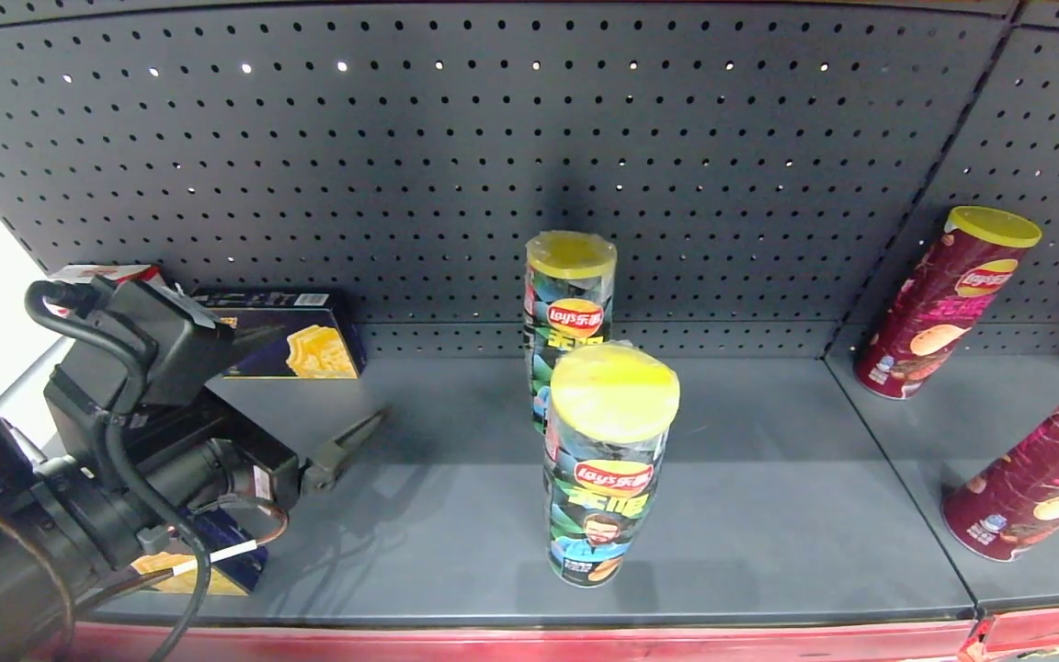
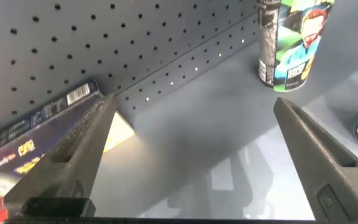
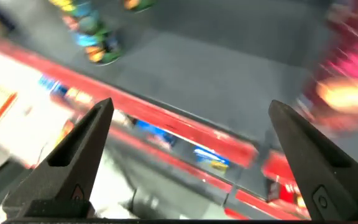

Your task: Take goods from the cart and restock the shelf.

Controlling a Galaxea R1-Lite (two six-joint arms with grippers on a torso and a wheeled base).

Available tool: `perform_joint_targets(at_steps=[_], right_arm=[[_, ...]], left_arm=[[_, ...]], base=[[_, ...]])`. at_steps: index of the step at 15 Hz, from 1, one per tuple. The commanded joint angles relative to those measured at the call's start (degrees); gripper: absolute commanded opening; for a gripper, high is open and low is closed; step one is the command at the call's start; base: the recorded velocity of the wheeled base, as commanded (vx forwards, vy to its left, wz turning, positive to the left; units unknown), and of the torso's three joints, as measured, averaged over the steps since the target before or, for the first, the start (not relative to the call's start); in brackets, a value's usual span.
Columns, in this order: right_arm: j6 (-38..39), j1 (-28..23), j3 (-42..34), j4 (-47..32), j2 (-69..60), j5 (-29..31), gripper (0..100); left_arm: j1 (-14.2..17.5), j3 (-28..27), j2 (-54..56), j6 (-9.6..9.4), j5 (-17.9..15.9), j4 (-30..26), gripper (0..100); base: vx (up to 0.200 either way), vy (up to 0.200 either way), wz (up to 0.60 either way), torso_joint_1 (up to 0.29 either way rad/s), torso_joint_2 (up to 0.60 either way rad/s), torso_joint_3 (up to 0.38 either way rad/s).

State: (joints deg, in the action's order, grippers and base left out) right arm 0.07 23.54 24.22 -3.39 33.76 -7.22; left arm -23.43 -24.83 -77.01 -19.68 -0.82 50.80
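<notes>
Two green-and-black chip cans with yellow lids stand upright on the grey shelf (image 1: 768, 496), one at the back (image 1: 571, 303) and one nearer the front edge (image 1: 608, 469). My left gripper (image 1: 346, 443) hovers low over the shelf's left part, left of the cans, open with nothing between its fingers. In the left wrist view the left gripper (image 2: 194, 102) faces bare shelf floor, with a dark blue box (image 2: 42, 127) on one side and a chip can (image 2: 291, 43) beyond. My right gripper (image 3: 191, 106) is open and empty, off the shelf's red front edge (image 3: 185, 134).
A dark blue box (image 1: 295, 336) lies against the pegboard at the back left, a red-and-white box (image 1: 102, 273) beside it. Another blue box (image 1: 212, 561) sits under my left arm at the front. Two maroon cans (image 1: 948, 303) (image 1: 1044, 473) stand in the right bay.
</notes>
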Motion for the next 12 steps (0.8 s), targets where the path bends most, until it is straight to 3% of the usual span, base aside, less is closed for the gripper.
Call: perform_joint_targets(at_steps=[1, 3, 6, 12], right_arm=[[-1.92, 8.89, 1.97, 4.18, 15.81, -0.17, 100], [-1.83, 13.81, 3.29, 7.17, 22.85, 5.02, 100], [-1.74, 15.22, 6.19, 10.86, 30.23, 11.88, 100], [-1.57, 18.38, 15.24, 13.50, 43.32, 16.80, 100]], left_arm=[[0.14, 0.31, 0.72, -0.01, 0.03, 0.00, 100], [0.14, 0.31, 0.72, -0.01, 0.11, 0.00, 100], [-0.04, 0.13, 0.72, -0.10, 0.11, -0.09, 100], [-0.04, -0.57, 1.33, -0.19, 0.29, -0.79, 100]], base=[[0.000, 0.000, 0.00, 0.000, 0.00, 0.000], [0.000, 0.000, 0.00, 0.000, 0.00, 0.000], [0.000, 0.000, 0.00, 0.000, 0.00, 0.000], [0.000, 0.000, 0.00, 0.000, 0.00, 0.000]])
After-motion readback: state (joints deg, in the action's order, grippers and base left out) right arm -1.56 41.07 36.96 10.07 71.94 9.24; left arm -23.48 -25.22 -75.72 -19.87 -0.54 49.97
